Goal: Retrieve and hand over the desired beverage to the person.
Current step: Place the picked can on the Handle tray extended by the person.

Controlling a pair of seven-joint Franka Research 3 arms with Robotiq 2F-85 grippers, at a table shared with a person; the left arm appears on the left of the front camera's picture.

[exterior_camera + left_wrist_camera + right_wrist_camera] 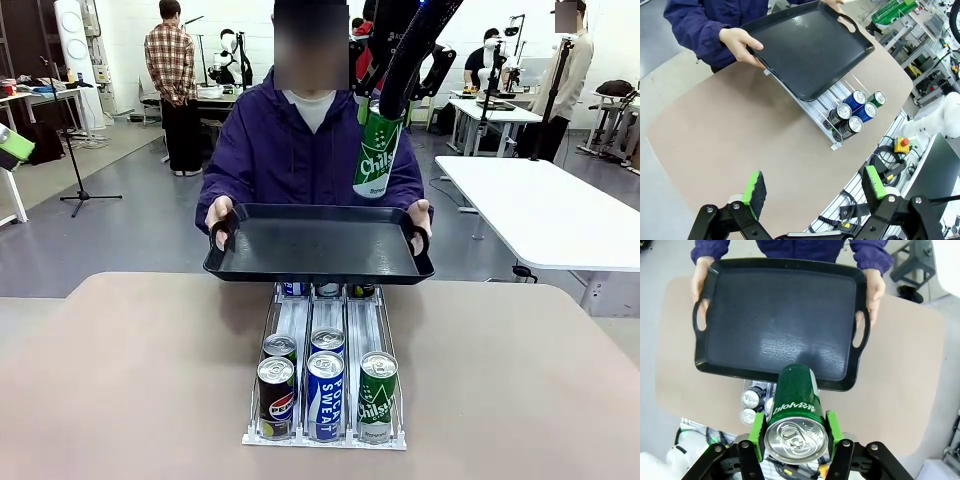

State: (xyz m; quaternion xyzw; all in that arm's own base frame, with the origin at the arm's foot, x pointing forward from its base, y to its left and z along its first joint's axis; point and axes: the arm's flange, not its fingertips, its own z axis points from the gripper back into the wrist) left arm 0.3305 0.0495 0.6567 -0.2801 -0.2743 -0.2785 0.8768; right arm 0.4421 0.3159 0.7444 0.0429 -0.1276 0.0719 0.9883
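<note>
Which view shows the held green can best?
The right wrist view: the green can sits close, lid facing the camera, clamped in the right gripper. The front view shows its label, tilted above the tray. The left wrist view catches a small part far off.

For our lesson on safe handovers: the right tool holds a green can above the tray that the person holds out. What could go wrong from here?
1. The green can hangs tilted in the right tool above the tray; let go like that, it could topple and roll off.
2. Only the person's hands hold the tray, in the air over the rack of cans; a hard drop might tip it.
</note>
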